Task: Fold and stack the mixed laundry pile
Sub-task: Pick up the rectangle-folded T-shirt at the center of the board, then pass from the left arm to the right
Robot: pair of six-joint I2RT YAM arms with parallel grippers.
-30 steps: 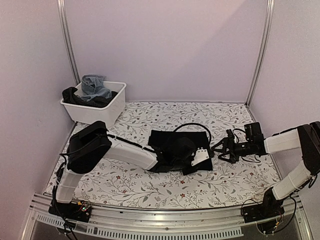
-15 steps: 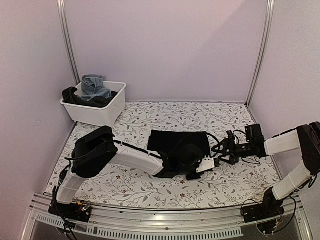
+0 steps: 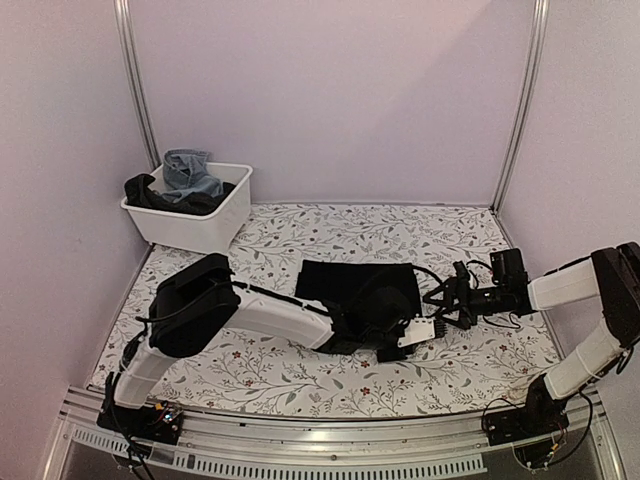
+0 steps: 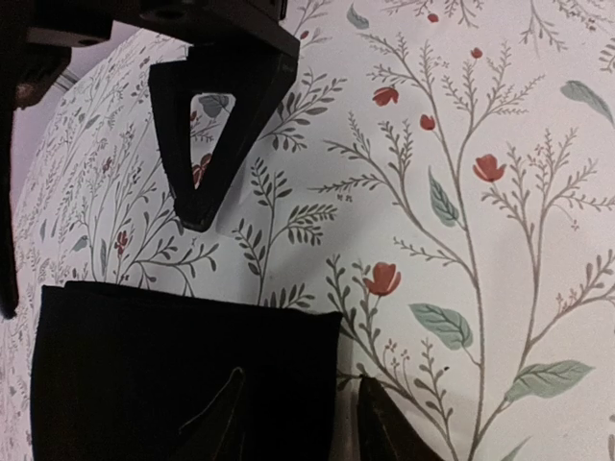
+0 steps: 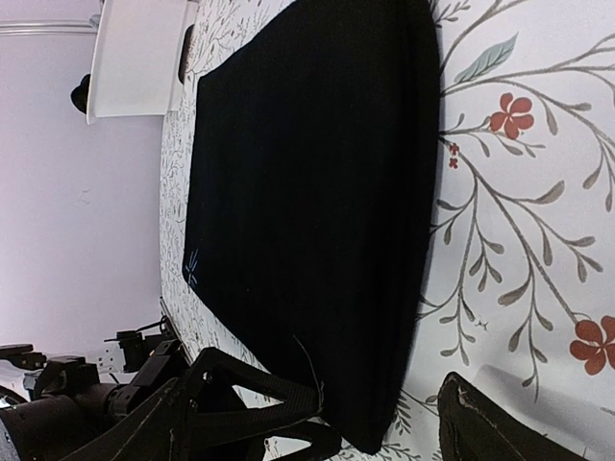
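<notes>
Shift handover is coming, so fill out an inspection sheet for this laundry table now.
Surface: floral tablecloth, lying flat.
Job's things: black cloth folded flat mid-table; jeans and dark clothes piled in the white bin, far left corner.
Clutter: nothing seen.
Grippers: left gripper open, straddling the cloth's near right corner; right gripper open beside the cloth's right edge, holding nothing.
Cables: black cable arcs over the cloth's right edge.
Surroundings: plain walls, metal posts, metal rail in front.
</notes>
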